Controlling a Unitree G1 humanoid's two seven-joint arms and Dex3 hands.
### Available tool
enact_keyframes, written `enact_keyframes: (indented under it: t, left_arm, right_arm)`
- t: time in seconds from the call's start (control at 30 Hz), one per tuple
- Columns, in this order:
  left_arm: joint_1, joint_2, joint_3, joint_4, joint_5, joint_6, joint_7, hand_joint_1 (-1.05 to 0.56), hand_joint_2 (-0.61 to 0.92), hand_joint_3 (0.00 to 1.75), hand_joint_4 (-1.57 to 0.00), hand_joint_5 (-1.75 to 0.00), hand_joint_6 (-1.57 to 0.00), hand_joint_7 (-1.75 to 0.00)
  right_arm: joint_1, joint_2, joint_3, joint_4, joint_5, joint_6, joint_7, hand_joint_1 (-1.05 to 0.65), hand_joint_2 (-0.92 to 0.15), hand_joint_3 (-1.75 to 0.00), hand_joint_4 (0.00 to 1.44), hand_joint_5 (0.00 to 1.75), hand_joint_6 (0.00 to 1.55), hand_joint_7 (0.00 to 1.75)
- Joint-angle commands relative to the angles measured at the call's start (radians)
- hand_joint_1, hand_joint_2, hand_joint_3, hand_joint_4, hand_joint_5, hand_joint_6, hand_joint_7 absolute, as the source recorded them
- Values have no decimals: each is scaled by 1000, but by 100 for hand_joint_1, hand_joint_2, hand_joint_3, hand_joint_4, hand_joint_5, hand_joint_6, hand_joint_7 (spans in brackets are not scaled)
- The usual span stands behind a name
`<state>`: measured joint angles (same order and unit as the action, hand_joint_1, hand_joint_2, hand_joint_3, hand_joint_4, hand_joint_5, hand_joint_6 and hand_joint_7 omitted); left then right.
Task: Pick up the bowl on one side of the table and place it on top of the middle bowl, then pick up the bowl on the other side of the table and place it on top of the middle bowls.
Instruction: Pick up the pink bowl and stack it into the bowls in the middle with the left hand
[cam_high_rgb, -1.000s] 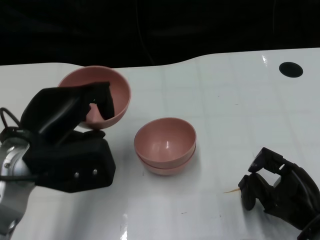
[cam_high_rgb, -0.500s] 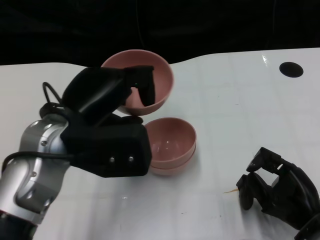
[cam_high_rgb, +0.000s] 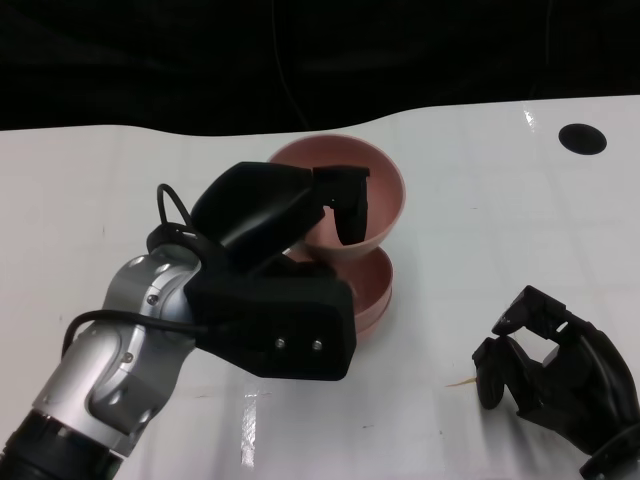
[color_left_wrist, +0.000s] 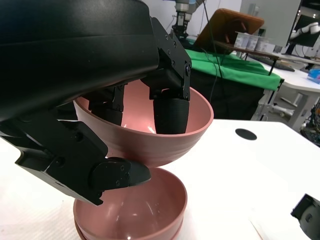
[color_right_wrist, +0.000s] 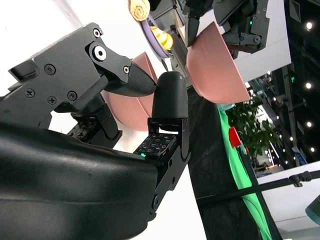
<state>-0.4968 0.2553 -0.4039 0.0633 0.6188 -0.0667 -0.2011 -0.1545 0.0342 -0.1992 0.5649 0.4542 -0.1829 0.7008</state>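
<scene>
My left hand (cam_high_rgb: 270, 275) grips a pink bowl (cam_high_rgb: 345, 190) by its rim, fingers inside and thumb under the outer wall. The bowl hangs tilted just above the middle bowls (cam_high_rgb: 372, 290), two pink bowls nested together on the white table (cam_high_rgb: 480, 200). The left wrist view shows the held bowl (color_left_wrist: 150, 145) a little above the nested pair (color_left_wrist: 140, 210), not touching. My right hand (cam_high_rgb: 555, 375) hovers above the table at the lower right, holding nothing, its fingers bent and closed together. In the right wrist view, the held bowl (color_right_wrist: 215, 65) shows beyond its fingers (color_right_wrist: 169, 95).
A round black hole (cam_high_rgb: 581, 138) marks the table's far right corner. A small tan sliver (cam_high_rgb: 462, 382) lies on the table beside my right hand. The table's far edge (cam_high_rgb: 120, 128) runs along the dark background. Bare table spreads left of the middle bowls.
My left arm has carried the pink bowl from the table's left side rightward, to just over the nested middle bowls. The right hand has barely moved.
</scene>
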Motion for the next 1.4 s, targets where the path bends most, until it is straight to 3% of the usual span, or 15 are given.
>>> enact_keyframes:
  t: [0.03, 0.47, 0.67, 1.4]
  left_arm:
    - [1, -3, -10, 15, 11, -13, 11, -3, 62, 81, -73, -175, -57, -175]
    - [20, -11, -32, 69, 21, -66, 27, -1, 62, 87, -74, -175, -56, -175]
    - [24, -14, -38, 77, 18, -53, 17, -5, 67, 75, -73, -175, -53, -175]
    - [35, -17, -25, 161, 7, -119, 84, -4, 73, 76, -74, -175, -55, -175]
  right_arm:
    - [6, -5, -12, -4, 8, -6, -2, -11, -49, -116, 92, 175, 87, 141]
    - [15, -1, -4, -21, 2, -10, -5, -8, -50, -115, 92, 174, 86, 141]
    - [19, -2, -3, -26, 3, -8, -4, -8, -51, -115, 93, 175, 85, 144]
    - [21, -7, -6, -14, 2, -20, 11, -10, -52, -111, 93, 173, 87, 140]
